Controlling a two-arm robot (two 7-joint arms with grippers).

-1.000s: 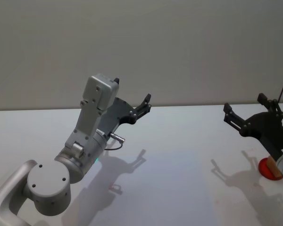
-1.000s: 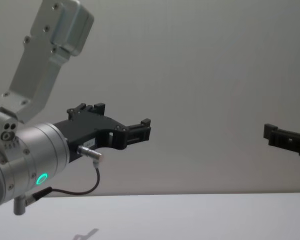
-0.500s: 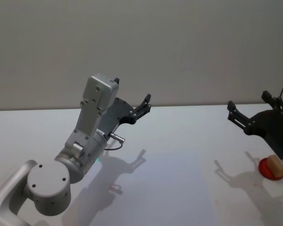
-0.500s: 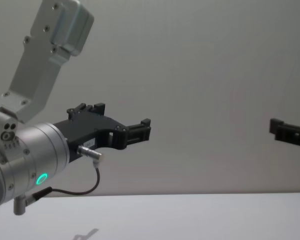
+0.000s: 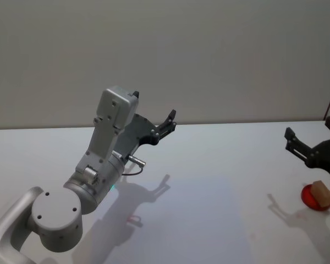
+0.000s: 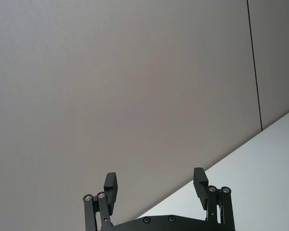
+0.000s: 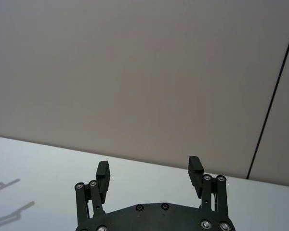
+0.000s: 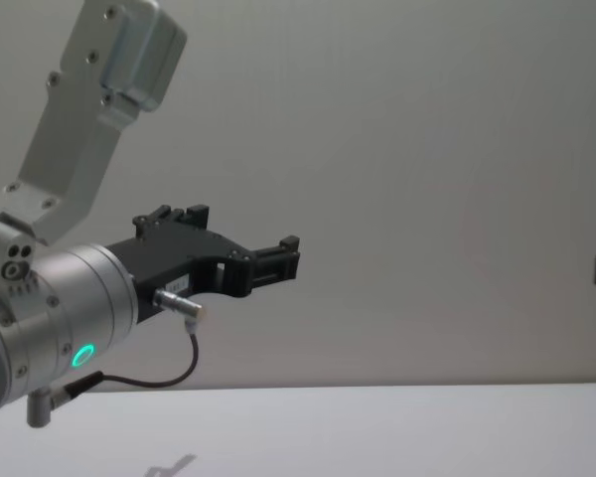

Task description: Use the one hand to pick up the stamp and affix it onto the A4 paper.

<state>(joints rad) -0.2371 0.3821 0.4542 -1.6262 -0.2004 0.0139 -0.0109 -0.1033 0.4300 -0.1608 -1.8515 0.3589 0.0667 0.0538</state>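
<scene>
— What's on your screens?
— In the head view I get the white counter (image 5: 209, 181), with the left arm (image 5: 107, 126) raised well to the left of the red disc (image 5: 308, 197). The left pincer (image 5: 169, 121) is up in the air. My left wrist view adds what the head view hides: its fingers are spread, nothing between them.
— And the other?
— The right pincer (image 5: 309, 127) hangs just behind the red disc, apart from it. Its wrist view shows it released and empty.
— The stamp?
— The stamp (image 5: 320, 192), a tan block, sits on the red disc.
</scene>
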